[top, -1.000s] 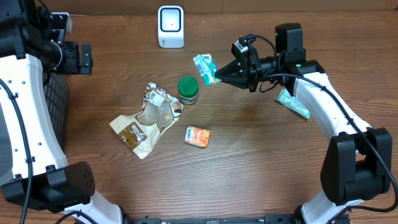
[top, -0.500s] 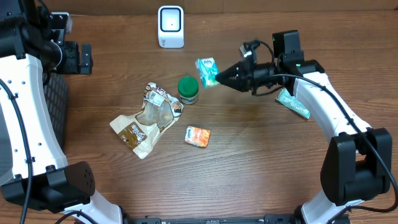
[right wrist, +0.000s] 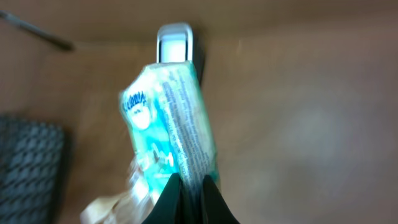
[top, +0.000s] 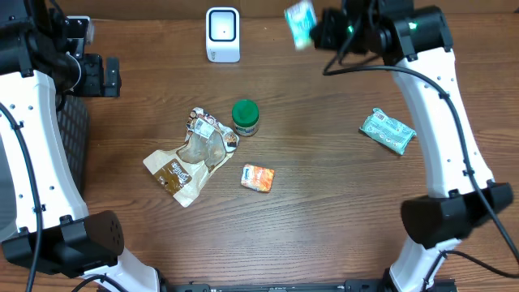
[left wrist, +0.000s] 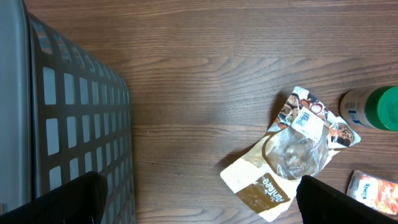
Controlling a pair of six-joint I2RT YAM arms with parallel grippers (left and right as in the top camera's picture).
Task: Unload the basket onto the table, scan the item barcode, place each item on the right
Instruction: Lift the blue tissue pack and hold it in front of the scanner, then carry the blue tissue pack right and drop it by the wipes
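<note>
R gripper [right wrist: 189, 186] clamped shut on lower edge of teal packet [top: 300, 19]; the low pinch keeps the printed side clear of my fingers [right wrist: 217, 208]. Packet is up off the table [top: 324, 211] at back edge, just right of white scanner [top: 222, 34]. Wrist cam lines the scanner up behind the packet, so I judge this pose is for presenting the code. Can't tell which face carries the barcode. L gripper [left wrist: 199, 182] spread wide, empty, parked by basket [left wrist: 62, 112], out of the way. Green-lid jar [top: 245, 117], pouch [top: 191, 156], orange pack [top: 258, 178], 2nd teal pack [top: 388, 131] wait on the table.
</note>
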